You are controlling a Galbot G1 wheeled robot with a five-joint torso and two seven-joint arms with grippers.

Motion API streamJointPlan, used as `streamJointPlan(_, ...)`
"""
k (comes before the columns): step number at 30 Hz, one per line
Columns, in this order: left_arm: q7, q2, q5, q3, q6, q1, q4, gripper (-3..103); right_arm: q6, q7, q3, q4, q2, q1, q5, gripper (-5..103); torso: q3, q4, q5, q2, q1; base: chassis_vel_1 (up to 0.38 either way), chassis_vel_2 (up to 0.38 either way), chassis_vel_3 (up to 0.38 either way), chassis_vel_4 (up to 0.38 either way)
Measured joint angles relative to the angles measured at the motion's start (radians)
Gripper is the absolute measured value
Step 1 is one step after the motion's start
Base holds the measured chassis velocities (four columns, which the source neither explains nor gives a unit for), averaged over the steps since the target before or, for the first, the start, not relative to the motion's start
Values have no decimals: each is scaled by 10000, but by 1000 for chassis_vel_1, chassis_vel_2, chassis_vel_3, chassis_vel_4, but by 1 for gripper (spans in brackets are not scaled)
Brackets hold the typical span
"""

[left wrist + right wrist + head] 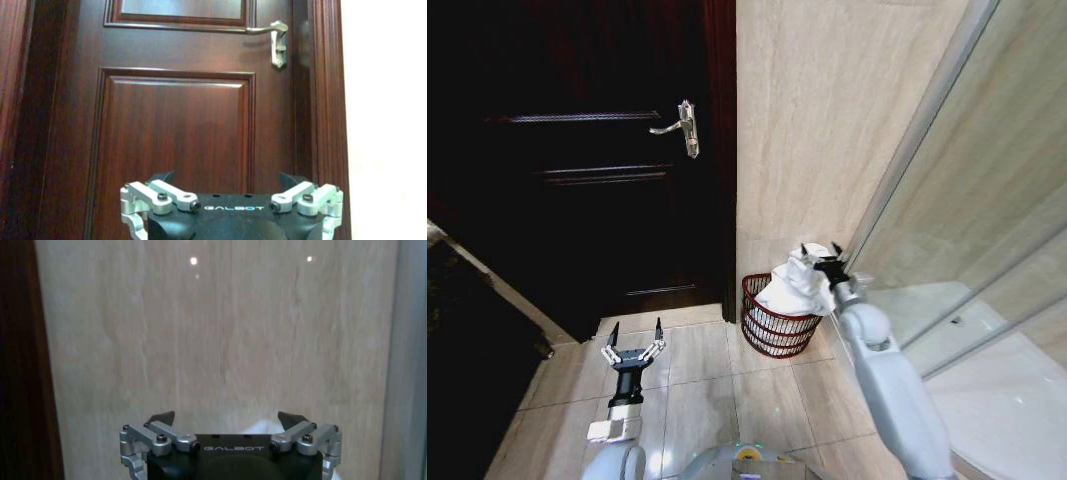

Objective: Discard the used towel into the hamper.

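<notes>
The white towel (793, 284) lies bunched in the top of the reddish-brown wire hamper (770, 327), which stands on the floor against the beige wall by the door frame. Part of the towel rises above the rim. My right gripper (820, 249) hovers just over the towel's top with its fingers spread open and nothing between them. In the right wrist view the same gripper (227, 418) faces the tiled wall, with a sliver of white towel (257, 427) behind its body. My left gripper (636, 331) hangs open low over the floor tiles, left of the hamper, and faces the door (180, 135).
A dark wooden door (587, 150) with a silver lever handle (684, 125) fills the left. A glass shower partition (967, 200) runs along the right, close to my right arm. Beige floor tiles (717, 390) lie open in front of the hamper.
</notes>
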Motion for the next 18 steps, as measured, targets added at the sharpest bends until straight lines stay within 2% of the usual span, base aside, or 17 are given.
streamJointPlan(6,-6,-1,124,57,10,88,-166,100,-213,-35,-39,-1415,0,395,-7,100,4,2,1,5,4,0,0,0,0)
streamJointPlan(11,-2,-1,116,40,-49,159,-172,100,-291,95,145,-1655,11,-81,-11,100,5,0,3,7,4,0,0,0,0)
streamJointPlan(18,17,0,57,29,-303,266,29,100,-802,147,593,-1966,-40,-540,-32,100,5,0,0,12,4,0,0,0,0)
